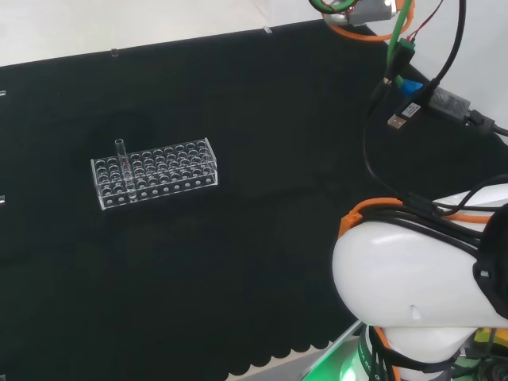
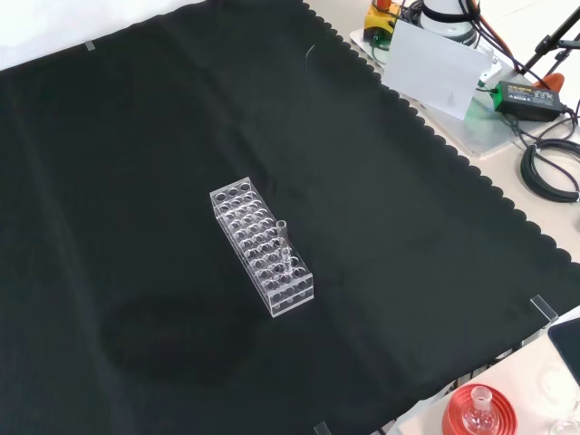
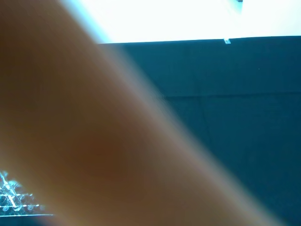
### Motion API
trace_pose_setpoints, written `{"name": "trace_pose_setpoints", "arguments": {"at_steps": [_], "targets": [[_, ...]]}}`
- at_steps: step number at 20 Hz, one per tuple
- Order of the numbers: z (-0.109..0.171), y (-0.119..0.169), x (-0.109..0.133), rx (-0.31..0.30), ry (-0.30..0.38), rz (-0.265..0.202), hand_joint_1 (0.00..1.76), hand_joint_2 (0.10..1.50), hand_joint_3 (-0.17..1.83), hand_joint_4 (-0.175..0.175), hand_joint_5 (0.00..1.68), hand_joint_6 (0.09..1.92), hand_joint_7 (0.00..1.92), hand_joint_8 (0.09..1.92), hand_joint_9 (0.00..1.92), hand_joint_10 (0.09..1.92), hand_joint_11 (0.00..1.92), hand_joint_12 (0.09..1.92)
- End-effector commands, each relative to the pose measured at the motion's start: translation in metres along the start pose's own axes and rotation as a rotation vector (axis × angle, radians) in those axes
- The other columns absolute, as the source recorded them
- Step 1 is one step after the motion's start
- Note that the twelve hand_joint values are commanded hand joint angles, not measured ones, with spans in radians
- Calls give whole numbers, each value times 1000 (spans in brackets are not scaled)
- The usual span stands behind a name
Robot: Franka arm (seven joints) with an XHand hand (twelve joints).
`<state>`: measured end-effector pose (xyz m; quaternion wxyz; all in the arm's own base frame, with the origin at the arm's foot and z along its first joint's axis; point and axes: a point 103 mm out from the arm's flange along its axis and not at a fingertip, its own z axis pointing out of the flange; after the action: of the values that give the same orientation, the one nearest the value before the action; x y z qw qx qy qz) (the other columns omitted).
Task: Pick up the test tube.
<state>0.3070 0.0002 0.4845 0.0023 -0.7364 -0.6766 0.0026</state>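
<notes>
Whether the fingers are spread or curled cannot be told. The test tube stands upright in a clear rack near the middle of the black-clothed worktop, at one end, its top exposed for grasping from above.

At the front view's lower right, off my black cloth, a small flask sits on a red ribbed stand; a black power adapter lies upper right.
</notes>
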Motion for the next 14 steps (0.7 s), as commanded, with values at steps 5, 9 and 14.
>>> {"name": "trace_pose_setpoints", "arguments": {"at_steps": [5,9,14], "targets": [[-14,-146,-77,17,-95,211,634,785,397,3,184,156,1,614,0,506,0,887],[-14,-145,-76,14,-88,203,631,791,387,3,187,138,0,611,0,502,0,880],[-15,-141,-75,10,-84,190,631,793,384,3,189,132,0,612,0,506,0,878]]}}
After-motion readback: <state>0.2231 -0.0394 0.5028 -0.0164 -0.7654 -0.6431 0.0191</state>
